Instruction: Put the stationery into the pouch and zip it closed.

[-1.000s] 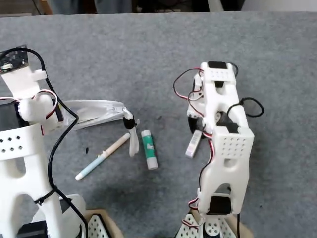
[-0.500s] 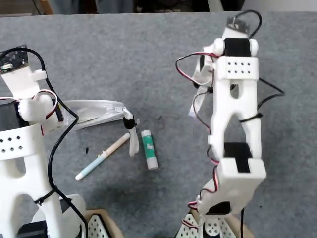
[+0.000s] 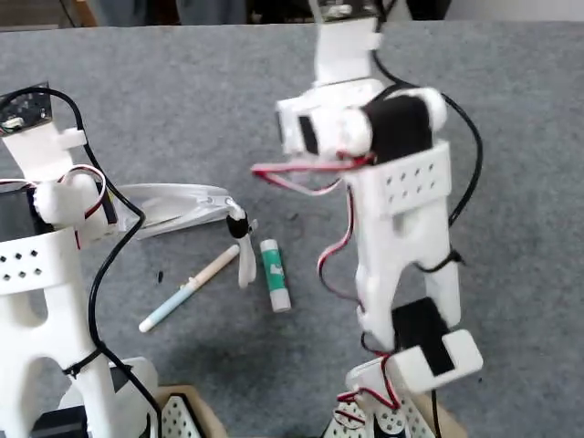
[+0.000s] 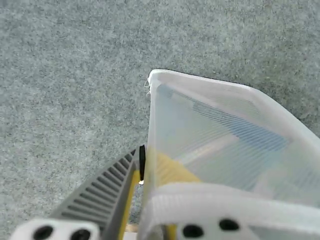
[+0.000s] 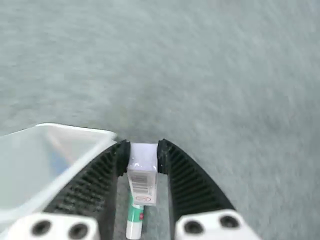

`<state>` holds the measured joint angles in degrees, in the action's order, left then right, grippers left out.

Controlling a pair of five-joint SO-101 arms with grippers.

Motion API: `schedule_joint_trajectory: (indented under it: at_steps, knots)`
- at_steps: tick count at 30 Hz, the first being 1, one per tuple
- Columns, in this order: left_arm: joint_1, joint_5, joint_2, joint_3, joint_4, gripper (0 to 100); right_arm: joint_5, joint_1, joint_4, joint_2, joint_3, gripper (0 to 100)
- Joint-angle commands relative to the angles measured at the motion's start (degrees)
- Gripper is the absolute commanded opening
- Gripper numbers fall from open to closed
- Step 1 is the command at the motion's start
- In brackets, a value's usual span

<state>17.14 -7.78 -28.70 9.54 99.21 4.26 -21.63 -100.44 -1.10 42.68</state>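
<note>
Right hand point(image 5: 142, 150) clenched on a small white labelled block point(image 5: 142, 176), likely an eraser; carrying step judged in hand. Below the hand, a green-and-white glue stick point(image 5: 133, 216) on the grey felt counter point(image 5: 225, 75). Beside the hand, the translucent plastic pouch point(image 5: 45, 160), its edge gripped by the left hand point(image 4: 147, 170). Next: block to be aligned over the mouth, lowered, released. A cream-and-blue pen point(image 3: 189, 288) is added by the high view.

A grey fuzzy cloth point(image 3: 182, 100) covers the whole table. A tiny dark speck point(image 3: 160, 276) lies on it in the lower left, and another speck point(image 3: 294, 217) lies near the middle. A brown wooden bit point(image 3: 85, 13) pokes in at the top left edge. A tan board point(image 3: 196, 411) sits at the bottom edge.
</note>
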Motion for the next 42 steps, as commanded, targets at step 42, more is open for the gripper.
schedule_joint_trajectory:
  at_steps: [42]
  knots:
    - [0.8,0.2,1.6,0.2,-2.0,3,-4.1,-28.3,20.1,15.2,-15.6,1.2]
